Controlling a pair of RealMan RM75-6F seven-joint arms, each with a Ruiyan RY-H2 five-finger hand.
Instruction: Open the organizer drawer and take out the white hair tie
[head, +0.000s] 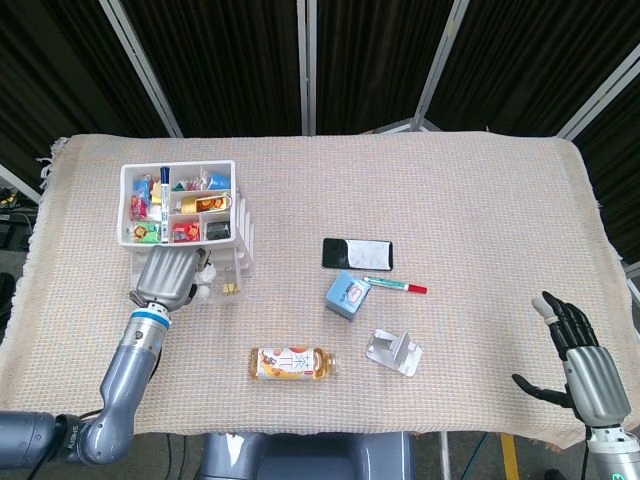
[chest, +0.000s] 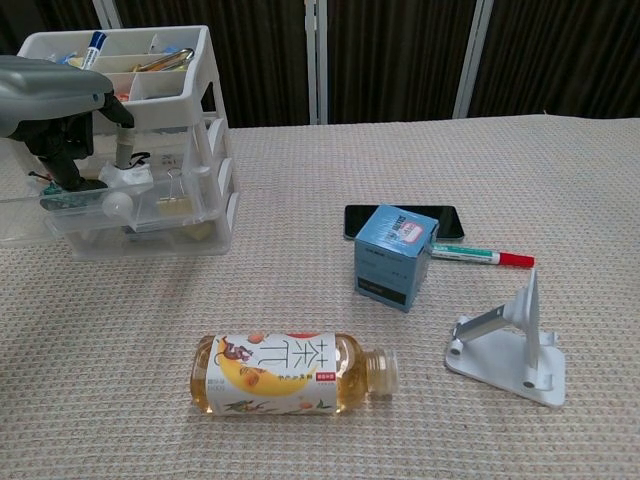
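Several fingers (chest: 122, 128) of the left hand (chest: 60, 105) reach spread, gripping nothing, into the open drawer (chest: 150, 215) over the white hair tie (chest: 128, 177) (near the cloth's left edge). Next, I'd say: pinch it. Right hand (head: 580, 350) idles, open.

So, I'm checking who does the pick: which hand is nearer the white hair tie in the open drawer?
Left. The left hand reaches into the open drawer right over the white hair tie; the right hand hovers far away at the table's opposite edge.
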